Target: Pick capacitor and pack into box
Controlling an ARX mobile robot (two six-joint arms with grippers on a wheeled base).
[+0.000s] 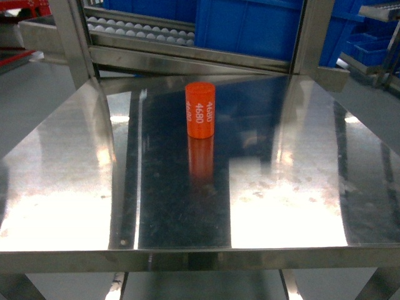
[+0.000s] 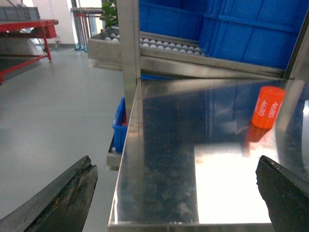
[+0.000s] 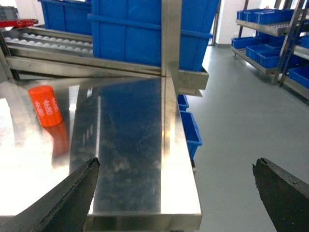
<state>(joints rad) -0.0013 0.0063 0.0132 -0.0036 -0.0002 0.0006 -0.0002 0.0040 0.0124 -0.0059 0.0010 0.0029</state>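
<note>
The capacitor is an orange cylinder printed "4680", standing upright on the steel table towards the back middle. The left wrist view has it at the far right, and the right wrist view at the far left. My left gripper is open over the table's near left corner, with nothing between its dark fingers. The right gripper is open over the near right corner, also holding nothing. Both are well short of the capacitor. Neither gripper shows in the head view. The box is out of view.
Big blue bins and a roller conveyor stand on a slanted rack behind the table. Steel posts rise at the back corners. Small blue bins sit low beside the table's right edge, and more fill the shelves across the aisle.
</note>
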